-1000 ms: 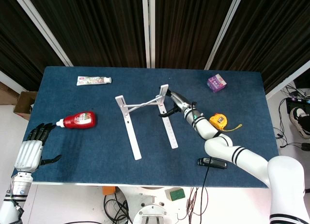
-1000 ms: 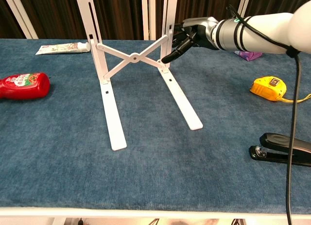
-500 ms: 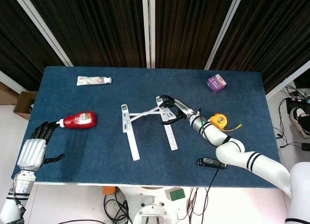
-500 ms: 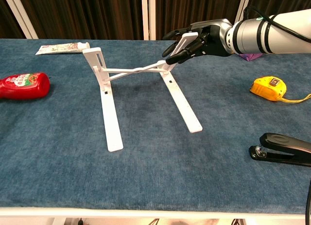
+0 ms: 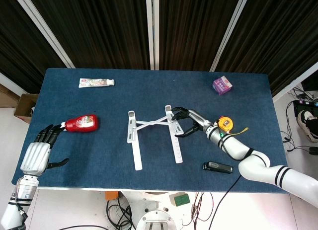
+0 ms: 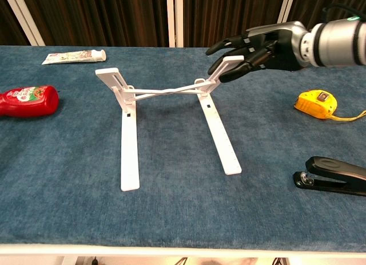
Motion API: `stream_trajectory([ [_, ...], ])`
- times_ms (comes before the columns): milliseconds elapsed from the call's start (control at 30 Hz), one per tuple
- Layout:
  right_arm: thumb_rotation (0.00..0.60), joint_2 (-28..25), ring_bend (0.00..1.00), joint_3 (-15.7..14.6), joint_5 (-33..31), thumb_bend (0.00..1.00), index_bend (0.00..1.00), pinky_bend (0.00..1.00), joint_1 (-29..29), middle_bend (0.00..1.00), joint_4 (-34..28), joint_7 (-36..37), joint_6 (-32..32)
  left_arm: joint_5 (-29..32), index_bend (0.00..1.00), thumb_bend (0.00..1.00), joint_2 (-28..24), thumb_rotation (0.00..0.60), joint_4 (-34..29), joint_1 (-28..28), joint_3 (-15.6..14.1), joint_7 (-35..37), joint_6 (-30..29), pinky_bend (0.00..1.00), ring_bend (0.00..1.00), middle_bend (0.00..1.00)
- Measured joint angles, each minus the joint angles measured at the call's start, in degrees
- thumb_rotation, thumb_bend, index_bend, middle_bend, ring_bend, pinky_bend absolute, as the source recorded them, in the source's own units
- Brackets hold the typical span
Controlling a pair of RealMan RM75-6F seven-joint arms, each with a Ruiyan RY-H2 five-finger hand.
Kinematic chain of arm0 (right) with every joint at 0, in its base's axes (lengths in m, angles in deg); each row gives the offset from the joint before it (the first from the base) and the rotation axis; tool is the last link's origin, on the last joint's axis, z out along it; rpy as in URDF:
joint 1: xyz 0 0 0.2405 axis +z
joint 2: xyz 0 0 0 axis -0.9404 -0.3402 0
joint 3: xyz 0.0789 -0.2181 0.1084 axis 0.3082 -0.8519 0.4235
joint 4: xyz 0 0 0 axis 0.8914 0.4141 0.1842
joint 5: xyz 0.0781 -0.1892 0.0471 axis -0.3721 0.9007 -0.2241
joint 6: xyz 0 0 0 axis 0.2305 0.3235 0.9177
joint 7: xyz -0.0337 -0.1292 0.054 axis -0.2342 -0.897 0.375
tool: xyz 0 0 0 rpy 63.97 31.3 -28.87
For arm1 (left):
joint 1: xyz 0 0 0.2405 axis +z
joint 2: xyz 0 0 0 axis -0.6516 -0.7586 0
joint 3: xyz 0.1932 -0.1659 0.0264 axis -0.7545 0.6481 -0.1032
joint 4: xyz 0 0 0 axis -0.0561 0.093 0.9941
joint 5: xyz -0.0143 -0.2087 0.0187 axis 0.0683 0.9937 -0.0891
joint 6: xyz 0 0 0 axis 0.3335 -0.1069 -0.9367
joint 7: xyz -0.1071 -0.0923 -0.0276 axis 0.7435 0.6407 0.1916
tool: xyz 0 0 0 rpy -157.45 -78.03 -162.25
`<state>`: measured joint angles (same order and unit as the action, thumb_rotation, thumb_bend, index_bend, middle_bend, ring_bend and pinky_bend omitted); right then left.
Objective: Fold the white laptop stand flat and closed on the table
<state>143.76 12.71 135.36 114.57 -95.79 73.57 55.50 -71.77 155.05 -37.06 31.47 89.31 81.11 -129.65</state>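
on the blue table [image 5: 74, 150], right hand [image 6: 257, 47] grasps the laptop stand [image 6: 166, 90], uprights now tipped lower, folding partly done; left hand [image 5: 36, 153] idle, fingers released.

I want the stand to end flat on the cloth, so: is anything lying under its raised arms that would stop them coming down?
Nothing visible does. The right hand grips one raised arm of the white laptop stand; only bare table shows beneath. The ketchup bottle and tape measure lie well aside.

Black stapler [image 6: 334, 176] cut by right edge; toothpaste tube [image 5: 96, 82] label unreadable.
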Motion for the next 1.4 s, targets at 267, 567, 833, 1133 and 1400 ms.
stream_trajectory([
  [267,0.6,-0.86,0.12,-3.23,4.36,0.01,0.14,0.12,-1.4,0.26,-1.35,-2.37,6.03,-1.33,0.14,0.06,0.28,0.6,-0.33,-2.96,0.5,-0.43,2.81,0.13,0.03,0.09],
  [567,0.6,7.21,0.08,-5.28,4.51,0.06,0.1,0.11,-1.38,0.21,3.48,-14.79,19.26,-1.91,0.14,0.06,1.97,0.6,0.31,-6.88,2.27,0.96,5.72,0.13,0.03,0.09],
  [833,0.6,11.61,0.08,-1.39,-4.19,0.1,0.1,0.11,3.02,0.21,8.34,-18.24,19.9,-1.02,0.13,0.06,6.09,0.6,3.57,-13.14,4.48,7.63,12.6,0.13,0.03,0.09],
  [1133,0.6,14.39,0.08,3.24,-15.96,0.12,0.1,0.11,8.42,0.22,13.08,-24.78,19.55,3.61,0.12,0.06,14.42,0.6,11.37,-20.18,8.05,15.69,20.17,0.16,0.06,0.09],
  [1400,0.6,15.79,0.08,5.12,-24.81,0.13,0.1,0.11,13.06,0.22,16.56,-31.99,19.28,2.74,0.12,0.06,16.01,0.6,12.97,-20.59,4.87,12.15,20.19,0.18,0.07,0.1],
])
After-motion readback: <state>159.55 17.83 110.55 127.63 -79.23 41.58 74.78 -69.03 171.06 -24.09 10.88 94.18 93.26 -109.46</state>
